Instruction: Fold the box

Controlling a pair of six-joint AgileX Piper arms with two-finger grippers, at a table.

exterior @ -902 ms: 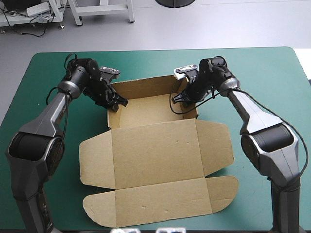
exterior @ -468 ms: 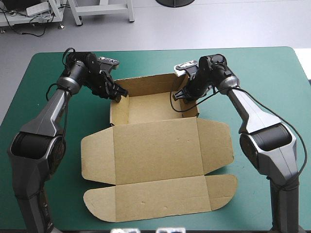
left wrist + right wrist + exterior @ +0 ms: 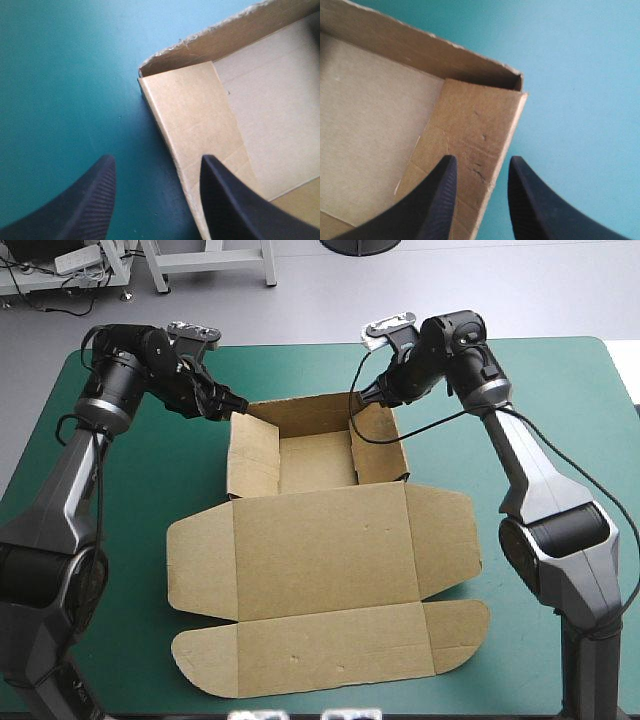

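Box [image 3: 320,550] as open tray on teal-green cover [image 3: 570,390], left tool [image 3: 156,159] spread, right tool [image 3: 483,159] spread, near far corners

We're looking at the table [image 3: 560,380], its teal-green cover [image 3: 120,490] smooth from edge to edge, rounded corners showing at the far side. One thing lies on it: the brown box [image 3: 320,550], right about the middle. Its far part stands as an open tray [image 3: 315,455], walls up on all sides, floor flat on the cover. Toward the near edge we see the lid [image 3: 320,540] spread flat, a rounded side flap [image 3: 198,570] out to the left, another [image 3: 445,540] to the right, and a long front flap [image 3: 330,660] lying nearest us. Bare cover runs along both sides of the box.
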